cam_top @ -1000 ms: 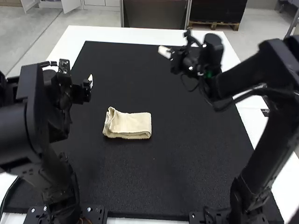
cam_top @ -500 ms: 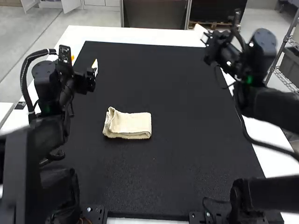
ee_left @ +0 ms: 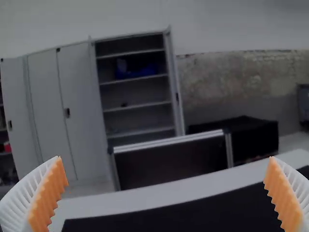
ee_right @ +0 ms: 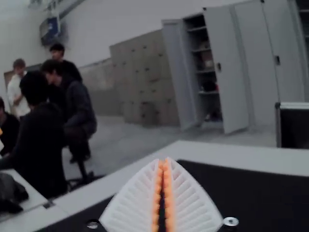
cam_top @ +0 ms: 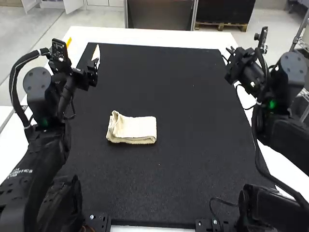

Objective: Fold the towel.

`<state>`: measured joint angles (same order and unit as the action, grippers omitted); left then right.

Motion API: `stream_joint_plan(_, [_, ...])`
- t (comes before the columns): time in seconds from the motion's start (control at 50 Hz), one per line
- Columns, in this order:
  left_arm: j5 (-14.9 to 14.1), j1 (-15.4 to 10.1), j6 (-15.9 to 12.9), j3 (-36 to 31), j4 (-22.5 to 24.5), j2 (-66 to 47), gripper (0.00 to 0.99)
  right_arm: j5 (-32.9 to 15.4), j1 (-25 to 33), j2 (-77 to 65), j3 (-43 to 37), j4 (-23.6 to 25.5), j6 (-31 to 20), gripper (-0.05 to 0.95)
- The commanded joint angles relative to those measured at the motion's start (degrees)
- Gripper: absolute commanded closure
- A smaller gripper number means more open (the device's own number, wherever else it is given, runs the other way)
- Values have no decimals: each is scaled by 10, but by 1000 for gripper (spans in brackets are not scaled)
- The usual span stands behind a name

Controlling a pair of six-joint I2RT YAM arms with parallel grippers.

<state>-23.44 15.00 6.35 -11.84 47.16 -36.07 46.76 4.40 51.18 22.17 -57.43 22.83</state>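
1 folded towel (cam_top: pixel 134 129) is lying right and nearward of the closer, wide-spread left gripper (ee_left: pixel 165 159), length paralleling the mat's (cam_top: pixel 159 193) near edge; the right gripper (ee_right: pixel 164 161) is sitting closed.

R pincer (cam_top: pixel 233 64), closed, wht ribbed fingers (ee_right: pixel 133 203) w/ orange pads (ee_right: pixel 157 193), blk mat (ee_right: pixel 251 193) on wht table (ee_right: pixel 241 157)

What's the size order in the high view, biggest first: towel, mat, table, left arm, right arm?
1. Table
2. Mat
3. Left arm and right arm: too alike to rank, both near the camera
4. Towel
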Motion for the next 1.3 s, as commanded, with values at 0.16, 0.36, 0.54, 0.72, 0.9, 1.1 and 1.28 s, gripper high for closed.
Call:
stream_joint_plan(0.16, [1,-6,16,39,79,27,38,-20,23,-13,-16,-30,5,67])
stream_joint_plan(0.36, [5,-28,16,81,101,78,38,-96,31,-43,-63,-56,-16,-5])
stream_joint_plan(0.54, [6,-23,19,117,130,86,38,-92,25,-44,-86,-139,23,-3])
stream_joint_plan(0.72, [21,-16,53,115,147,111,38,-89,14,-66,-85,-186,88,-3])
stream_joint_plan(0.9, [36,-19,58,116,126,139,38,-110,15,-94,-88,-191,95,-3])
stream_joint_plan(1.1, [38,-27,61,117,102,173,38,-130,25,-129,-89,-195,102,-2])
stream_joint_plan(1.28, [40,-35,75,117,91,186,38,-134,38,-144,-79,-191,119,-2])
